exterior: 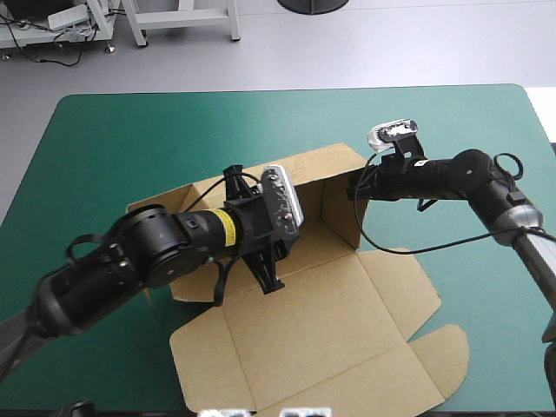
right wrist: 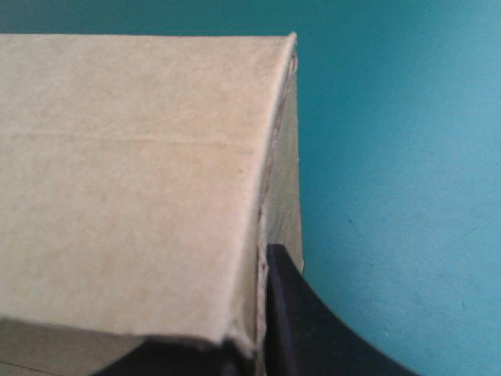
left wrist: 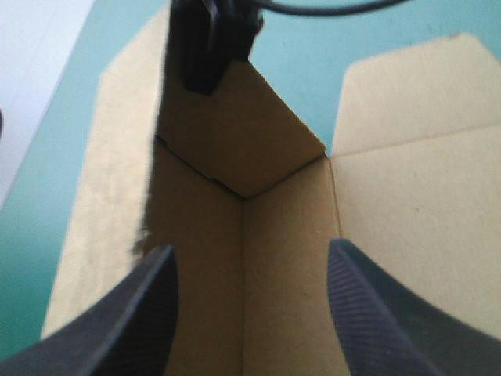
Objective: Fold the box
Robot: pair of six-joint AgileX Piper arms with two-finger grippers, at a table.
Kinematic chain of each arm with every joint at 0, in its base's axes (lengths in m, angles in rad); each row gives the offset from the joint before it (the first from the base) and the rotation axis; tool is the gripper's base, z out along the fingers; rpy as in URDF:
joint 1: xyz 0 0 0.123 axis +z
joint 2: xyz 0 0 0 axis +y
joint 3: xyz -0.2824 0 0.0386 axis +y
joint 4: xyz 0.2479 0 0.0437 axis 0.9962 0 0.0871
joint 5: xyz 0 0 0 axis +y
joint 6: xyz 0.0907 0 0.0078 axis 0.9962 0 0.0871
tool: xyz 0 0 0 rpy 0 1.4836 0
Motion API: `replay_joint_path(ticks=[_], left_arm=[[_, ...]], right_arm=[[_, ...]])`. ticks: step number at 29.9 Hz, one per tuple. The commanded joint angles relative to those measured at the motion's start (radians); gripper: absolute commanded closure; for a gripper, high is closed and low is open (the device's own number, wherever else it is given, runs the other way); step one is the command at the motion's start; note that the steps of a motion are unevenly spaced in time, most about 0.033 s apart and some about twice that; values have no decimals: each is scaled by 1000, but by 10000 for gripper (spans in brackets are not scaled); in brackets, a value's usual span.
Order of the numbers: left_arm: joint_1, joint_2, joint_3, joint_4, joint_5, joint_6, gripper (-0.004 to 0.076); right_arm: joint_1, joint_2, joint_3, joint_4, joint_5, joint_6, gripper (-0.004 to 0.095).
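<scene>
The brown box (exterior: 330, 347) lies mid-table, its back and right walls raised and its lid panel flat toward the front edge. My left gripper (exterior: 291, 239) hangs above the box, pointing at the right wall. In the left wrist view the left gripper (left wrist: 250, 305) stands open, nothing between its fingers, facing the inner corner of the box (left wrist: 235, 141). My right gripper (exterior: 354, 187) pinches the top edge of the right wall near the back corner; it also shows as the right gripper (left wrist: 211, 39) beyond that wall. Up close the right gripper (right wrist: 250, 345) is shut on the box (right wrist: 133, 157).
Teal-green cover (exterior: 130, 139) shows all round the box, widest at the back and left. The lid's rounded flap (exterior: 439, 356) reaches close to the table's front edge.
</scene>
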Motion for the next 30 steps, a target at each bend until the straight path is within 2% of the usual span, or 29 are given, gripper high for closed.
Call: replay_joint_path(ticks=[1, 6, 8, 15, 19, 22, 25, 30], left_arm=[[4, -125, -28, 86, -81, -90, 335], [74, -175, -28, 438, -18, -372, 431], [140, -175, -28, 506, 11, -432, 435], [487, -175, -28, 477, -42, -435, 435], [714, -173, -28, 363, -75, -418, 435], [863, -165, -28, 221, -113, -339, 435], [957, -157, -28, 89, -143, -254, 435], [1007, -141, -28, 37, -145, -202, 435]], right_arm=[[-1, -34, -29, 2, -36, 41, 929], [-1, -35, -29, -5, -40, 43, 929], [-1, -40, -29, -25, -36, 47, 929], [-3, -98, -29, -171, -32, 119, 929], [-3, -151, -29, -266, 43, 163, 929], [-3, -183, -31, -303, 123, 189, 929], [-3, -205, -33, -365, 219, 236, 929], [-3, -194, -60, -468, 279, 318, 929]])
